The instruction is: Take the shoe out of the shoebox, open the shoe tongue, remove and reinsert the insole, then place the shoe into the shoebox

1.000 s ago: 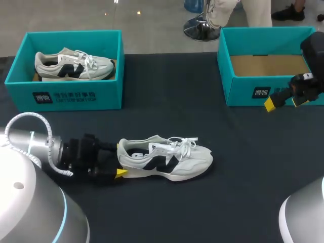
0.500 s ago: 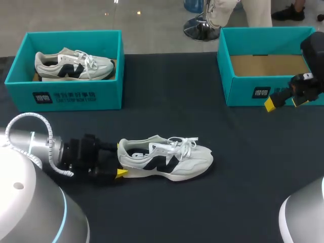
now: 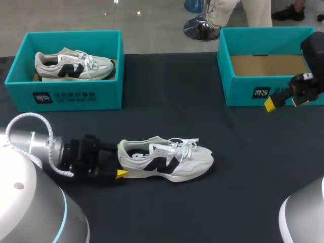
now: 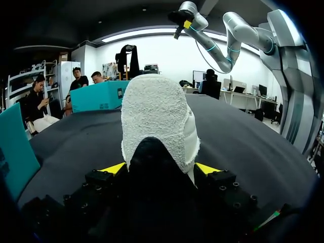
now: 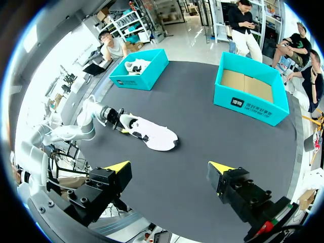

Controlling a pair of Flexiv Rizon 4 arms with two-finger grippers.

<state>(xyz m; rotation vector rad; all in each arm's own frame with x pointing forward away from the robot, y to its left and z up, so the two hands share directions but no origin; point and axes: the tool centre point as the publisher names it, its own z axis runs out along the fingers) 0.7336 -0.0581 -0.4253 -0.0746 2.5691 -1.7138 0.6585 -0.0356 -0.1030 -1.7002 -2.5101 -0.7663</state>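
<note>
We count two shoes, two shoeboxes and two arms at the black counter (image 3: 243, 167).

One shoe (image 3: 167, 161), white with dark side marks, rests on its sole in the near middle of the counter, with its toe toward our right and its laces loose over the tongue. The second shoe (image 3: 73, 65), of the same kind, lies inside the left shoebox (image 3: 66, 96) at the far left of the counter. The right shoebox (image 3: 243, 93), also teal, stands at the far right and shows its cardboard floor. The two boxes are well apart, and the shoe on the counter lies nearer to us than either.

Our left arm (image 3: 30, 147) comes in low from the near left. The left fingers (image 3: 120, 173) pinch the heel of the shoe on the counter, one yellow tip on each side. In the left wrist view the fuzzy heel lining fills the space between the tips and blocks the middle of the counter ahead.

Our right arm (image 3: 314, 50) comes in from the far right. The right fingers (image 3: 270, 105) hang spread, holding nothing, high above the counter. In the head view they overlap the front wall of the right shoebox near its middle.
</note>
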